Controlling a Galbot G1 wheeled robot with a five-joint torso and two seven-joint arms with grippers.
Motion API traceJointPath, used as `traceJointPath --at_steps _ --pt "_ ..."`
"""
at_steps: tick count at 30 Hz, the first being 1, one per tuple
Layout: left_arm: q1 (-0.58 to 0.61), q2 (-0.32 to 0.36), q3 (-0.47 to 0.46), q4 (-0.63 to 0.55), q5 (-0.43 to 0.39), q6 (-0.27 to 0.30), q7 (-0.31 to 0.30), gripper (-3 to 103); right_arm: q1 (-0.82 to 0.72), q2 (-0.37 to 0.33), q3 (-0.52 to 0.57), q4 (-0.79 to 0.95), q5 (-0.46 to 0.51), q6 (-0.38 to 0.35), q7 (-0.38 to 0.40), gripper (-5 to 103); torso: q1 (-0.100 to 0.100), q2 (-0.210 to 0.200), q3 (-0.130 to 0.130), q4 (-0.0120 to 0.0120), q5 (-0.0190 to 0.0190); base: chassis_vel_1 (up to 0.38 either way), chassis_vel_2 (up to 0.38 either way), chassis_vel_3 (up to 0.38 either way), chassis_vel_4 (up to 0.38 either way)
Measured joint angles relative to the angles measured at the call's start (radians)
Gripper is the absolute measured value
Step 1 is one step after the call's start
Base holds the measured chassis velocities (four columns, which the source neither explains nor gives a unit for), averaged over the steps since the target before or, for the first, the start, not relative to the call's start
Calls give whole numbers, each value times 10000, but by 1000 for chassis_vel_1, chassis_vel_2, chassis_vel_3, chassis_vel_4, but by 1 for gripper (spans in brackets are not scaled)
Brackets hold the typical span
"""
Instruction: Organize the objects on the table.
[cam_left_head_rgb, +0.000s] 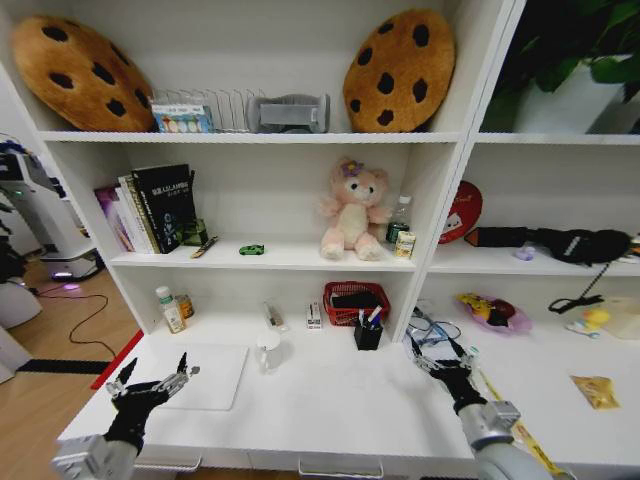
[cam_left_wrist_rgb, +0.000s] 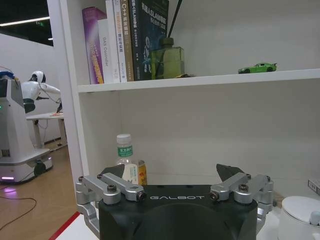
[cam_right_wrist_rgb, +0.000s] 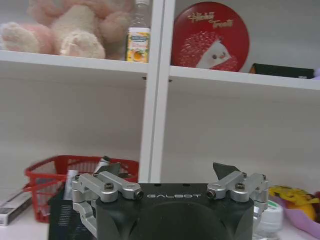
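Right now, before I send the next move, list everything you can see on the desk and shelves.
Board: one, white, flat, desk left.
Mug: one, white, desk, beside board.
Bottle: one, clear, white cap, desk back left.
Pen holder: one, black, with pens, desk centre.
Basket: one, red, behind pen holder.
Toy car: one, green, middle shelf.
Books: several, upright, middle shelf left.
Plush bear: one, pink, middle shelf.
Cookie cushions: two, brown, top shelf.
Tin: one, red, right bay.
Left gripper: open, over desk's left front.
Right gripper: open, over desk's right.
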Motion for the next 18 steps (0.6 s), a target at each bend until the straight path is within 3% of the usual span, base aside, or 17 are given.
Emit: traceJointPath --at_steps 6,16,18 --pt "0 0 1 0 0 1 1 100 -149 131 857 -226 241 -588 831 100 0 0 0 -1 1 0 0 0 0" --pt "-1 0 1 0 0 1 1 100 -69 105 614 -891 1186 -1098 239 103 0 0 0 1 1 0 0 0 0" --pt "0 0 1 0 0 0 1 100 31 64 561 -1053 1373 -1227 129 100 0 0 0 1 1 0 0 0 0"
